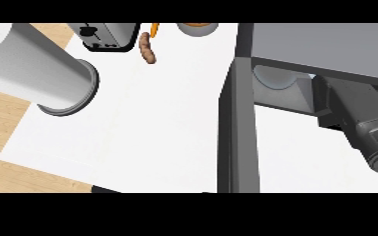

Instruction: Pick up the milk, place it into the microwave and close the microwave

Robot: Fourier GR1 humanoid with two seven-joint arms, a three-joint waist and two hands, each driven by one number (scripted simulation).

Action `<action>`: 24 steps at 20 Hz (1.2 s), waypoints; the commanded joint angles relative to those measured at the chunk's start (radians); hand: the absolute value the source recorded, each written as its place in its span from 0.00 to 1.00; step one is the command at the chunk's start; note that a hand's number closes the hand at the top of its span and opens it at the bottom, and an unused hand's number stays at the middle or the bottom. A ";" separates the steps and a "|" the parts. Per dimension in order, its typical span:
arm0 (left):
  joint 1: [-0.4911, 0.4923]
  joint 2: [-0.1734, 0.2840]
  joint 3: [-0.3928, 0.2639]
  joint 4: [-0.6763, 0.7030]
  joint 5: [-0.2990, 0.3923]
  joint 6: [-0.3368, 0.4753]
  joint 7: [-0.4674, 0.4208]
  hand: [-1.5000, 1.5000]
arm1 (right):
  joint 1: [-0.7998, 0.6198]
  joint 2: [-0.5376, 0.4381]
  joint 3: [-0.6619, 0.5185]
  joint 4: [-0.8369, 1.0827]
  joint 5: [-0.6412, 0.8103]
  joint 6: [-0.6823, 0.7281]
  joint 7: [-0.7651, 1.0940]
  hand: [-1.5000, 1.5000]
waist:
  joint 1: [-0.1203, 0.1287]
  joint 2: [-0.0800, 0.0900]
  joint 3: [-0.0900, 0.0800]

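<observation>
White desk (148, 120) stretched out under the open microwave (295, 75), its door (238, 130) swung wide. Right arm (354, 115) reached inside, presumably setting down the milk, which stayed hidden; whether the fingers were closed, I couldn't tell. A pale cylinder stood at left.

Kitchen: microwave (295, 80), toaster (107, 36), white counter (148, 125)
</observation>
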 commanded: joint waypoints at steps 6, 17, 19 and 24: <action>-0.047 0.022 -0.001 0.022 -0.019 0.012 0.008 0.00 | -0.083 0.057 0.002 -0.009 -0.010 0.170 0.017 0.00 | 0.017 -0.005 -0.006; -0.064 0.030 -0.048 0.045 -0.035 0.006 0.039 0.00 | -0.171 0.129 0.062 0.013 0.044 0.031 0.151 0.00 | 0.037 -0.021 -0.013; -0.076 0.033 -0.047 0.070 -0.041 0.003 0.036 0.00 | -0.164 0.153 0.051 -0.002 0.030 0.014 0.123 0.00 | 0.022 -0.023 -0.013; -0.077 0.028 -0.073 0.074 -0.062 -0.006 0.046 0.00 | -0.194 0.175 0.062 -0.006 0.036 0.028 0.124 0.00 | 0.005 -0.037 -0.013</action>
